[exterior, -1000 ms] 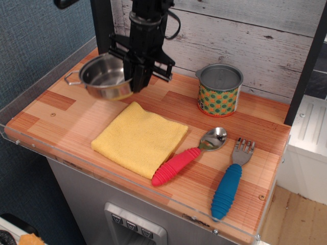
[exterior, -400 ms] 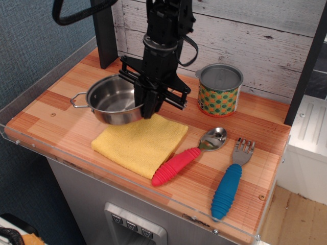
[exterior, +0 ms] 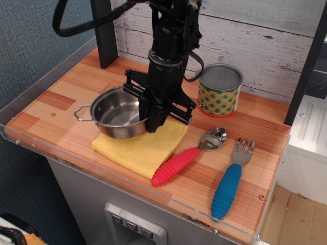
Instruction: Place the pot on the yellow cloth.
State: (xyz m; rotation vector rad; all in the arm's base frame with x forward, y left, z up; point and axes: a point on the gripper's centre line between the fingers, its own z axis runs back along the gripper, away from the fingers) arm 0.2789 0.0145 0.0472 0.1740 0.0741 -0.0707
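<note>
The gripper (exterior: 155, 124) is pinched shut on the right rim of the pot (exterior: 118, 119). The pot hangs just above the yellow cloth (exterior: 139, 145), over its back left part. The cloth's middle lies a little toward the red spoon (exterior: 187, 157).

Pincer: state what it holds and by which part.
The pincer holds the pot, clamped on its right-hand rim, above the yellow cloth.
</note>
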